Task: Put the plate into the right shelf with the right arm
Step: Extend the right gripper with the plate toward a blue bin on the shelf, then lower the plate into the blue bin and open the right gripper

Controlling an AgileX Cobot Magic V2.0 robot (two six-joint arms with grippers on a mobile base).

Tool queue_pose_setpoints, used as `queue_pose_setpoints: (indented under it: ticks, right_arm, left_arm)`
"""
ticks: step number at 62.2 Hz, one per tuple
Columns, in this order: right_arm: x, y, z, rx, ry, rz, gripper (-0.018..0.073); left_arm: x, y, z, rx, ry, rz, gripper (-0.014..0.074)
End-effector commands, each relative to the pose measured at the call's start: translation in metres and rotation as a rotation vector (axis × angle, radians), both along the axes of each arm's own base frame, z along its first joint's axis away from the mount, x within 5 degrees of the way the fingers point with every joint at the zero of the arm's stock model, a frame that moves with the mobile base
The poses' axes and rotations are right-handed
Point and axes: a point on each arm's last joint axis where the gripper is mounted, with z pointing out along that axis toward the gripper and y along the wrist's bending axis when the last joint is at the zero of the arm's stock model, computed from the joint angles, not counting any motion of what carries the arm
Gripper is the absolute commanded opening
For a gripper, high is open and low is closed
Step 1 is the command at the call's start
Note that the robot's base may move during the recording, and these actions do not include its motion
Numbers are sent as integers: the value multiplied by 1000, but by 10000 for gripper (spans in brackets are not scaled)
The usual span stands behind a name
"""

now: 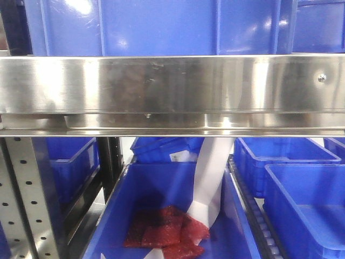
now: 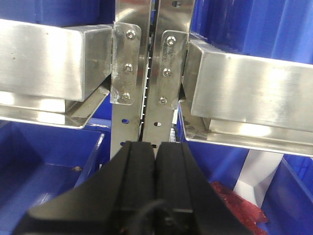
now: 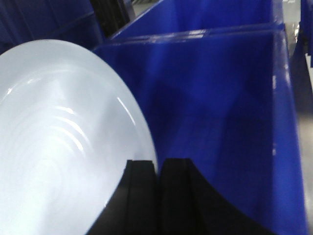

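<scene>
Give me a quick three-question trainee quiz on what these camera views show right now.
1. True or false: the left end effector holds the plate.
2. The right end effector grips the plate: A) at its centre B) at its rim C) not at all.
3. What colour is the bin beyond the plate?
Key: 1 false; 2 B; 3 blue.

The plate is cut off left and below, its rim partly hidden by the right end effector.
</scene>
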Motion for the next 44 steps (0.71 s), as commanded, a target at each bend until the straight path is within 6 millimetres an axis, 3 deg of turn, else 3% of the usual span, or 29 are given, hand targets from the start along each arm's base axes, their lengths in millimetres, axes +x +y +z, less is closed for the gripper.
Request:
queue_pose_setpoints:
  ticks: [1,7,13,33,44]
  right_arm:
    - [-8,-4,35,56,-140,-13,246]
    - [-5,-3,31,51,-125,-12,445]
    - [-3,-2,27,47,-115,-11,559]
    - [-4,-2,28,44,-107,-9,571]
    - [-30,-10,50,47,-125,3,568]
  left_arm:
    - [0,0,5,-11,-84,-2,-47]
    - [0,0,5,-11,-84,-2,-47]
    - [0,0,5,-11,-84,-2,-47]
    - [0,0,5,-11,-84,-2,-47]
    - [0,0,5,-11,-84,-2,-47]
